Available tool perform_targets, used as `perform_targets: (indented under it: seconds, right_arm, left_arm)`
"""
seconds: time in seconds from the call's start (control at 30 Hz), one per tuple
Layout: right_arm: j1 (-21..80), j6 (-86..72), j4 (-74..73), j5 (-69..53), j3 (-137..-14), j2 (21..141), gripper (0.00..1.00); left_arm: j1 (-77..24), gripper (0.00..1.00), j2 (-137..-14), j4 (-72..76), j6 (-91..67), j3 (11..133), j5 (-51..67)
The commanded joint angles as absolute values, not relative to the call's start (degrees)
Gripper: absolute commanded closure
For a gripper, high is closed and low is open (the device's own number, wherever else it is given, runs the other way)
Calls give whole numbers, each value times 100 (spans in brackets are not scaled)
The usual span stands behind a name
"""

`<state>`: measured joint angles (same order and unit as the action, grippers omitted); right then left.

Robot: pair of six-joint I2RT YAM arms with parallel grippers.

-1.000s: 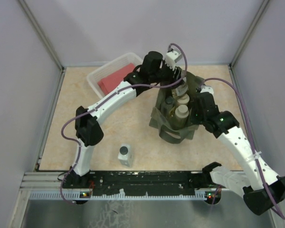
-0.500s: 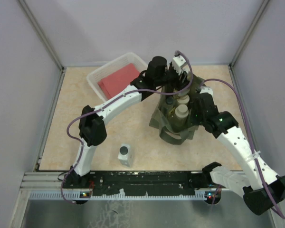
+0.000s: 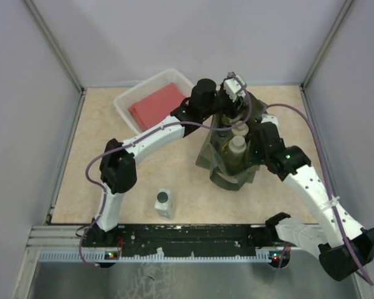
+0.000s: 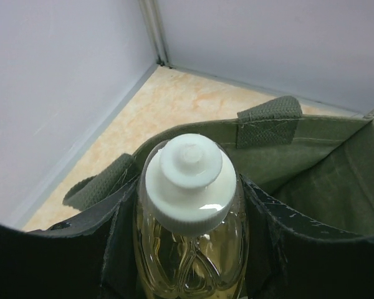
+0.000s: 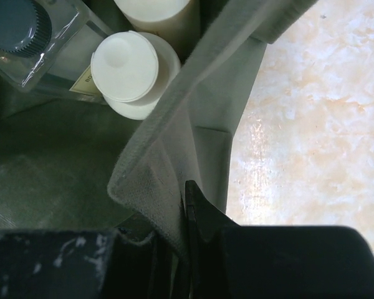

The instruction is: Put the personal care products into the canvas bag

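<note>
Amber bottle (image 4: 190, 240) gripped by left fingers (image 4: 53, 265), right fingers (image 5: 201, 218) seemingly pinching bag (image 5: 174, 149) near basket (image 3: 121, 104).

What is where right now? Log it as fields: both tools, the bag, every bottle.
left tool: shut on amber bottle, at the canvas bag mouth
right tool: shut on the bag's rim
in bag: two cream bottles, one grey bottle
on table: second grey bottle, near the arm bases
other: red cloth in white basket
</note>
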<state>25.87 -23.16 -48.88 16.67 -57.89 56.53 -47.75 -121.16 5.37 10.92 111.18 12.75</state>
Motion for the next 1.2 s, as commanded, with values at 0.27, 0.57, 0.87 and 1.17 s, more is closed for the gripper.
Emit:
perform_targets:
  seconds: [0.27, 0.57, 0.87, 1.17]
  right_arm:
    - [2602, -2274, -4816, 1776, -5612, 5839, 89]
    - [2602, -2276, -4790, 1774, -5595, 5873, 88]
    - [2602, -2299, -4774, 1716, -5611, 5932, 88]
    - [2602, -2345, -4614, 1619, -5648, 6128, 89]
  left_arm:
    - [-4437, 100, -11882, 324, 1317, 10345, 415]
    - [-4279, 100, -12175, 399, 970, 10418, 663]
    - [-4219, 46, -12596, 20, 788, 10859, 837]
    - [-4192, 0, -12452, 86, 677, 10609, 897]
